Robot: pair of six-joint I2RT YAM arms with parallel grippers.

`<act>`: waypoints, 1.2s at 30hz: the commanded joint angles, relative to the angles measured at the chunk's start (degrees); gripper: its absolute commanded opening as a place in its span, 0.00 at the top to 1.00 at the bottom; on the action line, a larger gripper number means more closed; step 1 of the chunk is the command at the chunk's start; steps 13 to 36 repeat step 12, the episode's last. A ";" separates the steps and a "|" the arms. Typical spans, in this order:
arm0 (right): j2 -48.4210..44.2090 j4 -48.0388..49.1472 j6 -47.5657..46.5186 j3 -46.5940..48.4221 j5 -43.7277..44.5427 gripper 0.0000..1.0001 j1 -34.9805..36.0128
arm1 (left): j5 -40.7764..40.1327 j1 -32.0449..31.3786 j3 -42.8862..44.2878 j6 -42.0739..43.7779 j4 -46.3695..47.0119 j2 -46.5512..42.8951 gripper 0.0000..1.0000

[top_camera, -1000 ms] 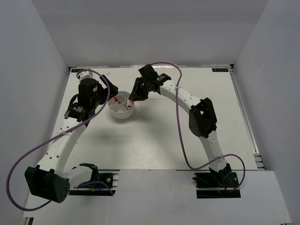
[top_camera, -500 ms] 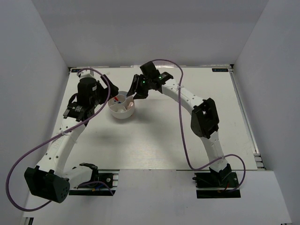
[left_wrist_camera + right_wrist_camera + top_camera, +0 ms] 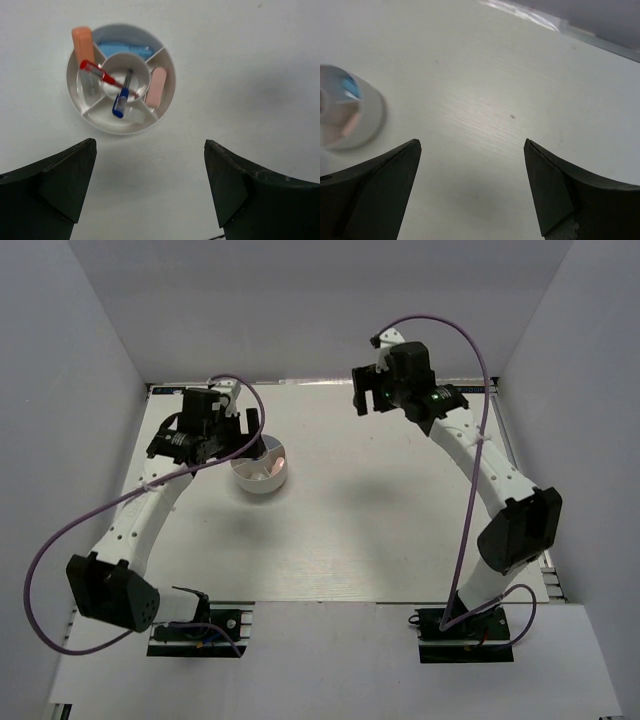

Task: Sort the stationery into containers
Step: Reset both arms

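The round white tub [image 3: 167,95] sits on the surface [image 3: 250,75], seen straight from above in the left wrist view. Read as a clock face:

- **10 o'clock compartment:** the orange stick [image 3: 81,42] stands here, its end poking over the rim.
- **12 o'clock compartment:** it holds the light-blue eraser [image 3: 125,49].
- **3 o'clock compartment:** a pale pink oblong piece [image 3: 158,87] lies along the outer wall.
- **Toward 9 o'clock:** the red pen [image 3: 97,73] runs from this compartment across the central hub.
- **Toward 6 o'clock:** the blue pen [image 3: 121,97] slants from the hub into this compartment.

Whatever else lies low in the 6 and 9 o'clock compartments is too pale to make out.

The left gripper [image 3: 150,190] hangs above the tub with its fingers spread wide and nothing between them. The right gripper [image 3: 470,190] is likewise spread and empty. From its wrist camera the tub [image 3: 347,117] is only a blur at 9 o'clock.

In the top view the tub [image 3: 262,480] stands left of centre on the surface [image 3: 400,530]. Half a second ago the right gripper [image 3: 362,398] was at the tub's 1 o'clock rim. It has since risen and swung out toward 2 o'clock, well apart from the tub. The left gripper [image 3: 250,437] has stayed at the tub's upper left side, at about 11 o'clock, partly over the rim.
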 commanded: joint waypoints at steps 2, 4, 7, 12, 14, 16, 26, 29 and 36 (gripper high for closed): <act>-5.29 -2.00 -15.24 -10.98 6.59 0.11 -5.11 | -2.64 0.22 -0.34 3.21 -7.16 1.28 0.02; -7.32 -2.36 -15.51 -16.96 6.05 0.11 -7.50 | -4.50 0.22 -2.54 2.77 -5.32 -0.21 0.02; -11.97 -1.48 -15.60 -23.99 2.89 0.11 -11.10 | -7.85 0.22 -6.24 1.54 -4.69 -1.53 0.02; -15.59 -2.00 -16.65 -29.37 -0.19 0.11 -14.71 | -7.14 0.22 -8.62 0.75 -4.61 -3.20 0.02; -15.59 -2.00 -16.65 -29.37 -0.19 0.11 -14.71 | -7.14 0.22 -8.62 0.75 -4.61 -3.20 0.02; -15.59 -2.00 -16.65 -29.37 -0.19 0.11 -14.71 | -7.14 0.22 -8.62 0.75 -4.61 -3.20 0.02; -15.59 -2.00 -16.65 -29.37 -0.19 0.11 -14.71 | -7.14 0.22 -8.62 0.75 -4.61 -3.20 0.02; -15.59 -2.00 -16.65 -29.37 -0.19 0.11 -14.71 | -7.14 0.22 -8.62 0.75 -4.61 -3.20 0.02; -15.59 -2.00 -16.65 -29.37 -0.19 0.11 -14.71 | -7.14 0.22 -8.62 0.75 -4.61 -3.20 0.02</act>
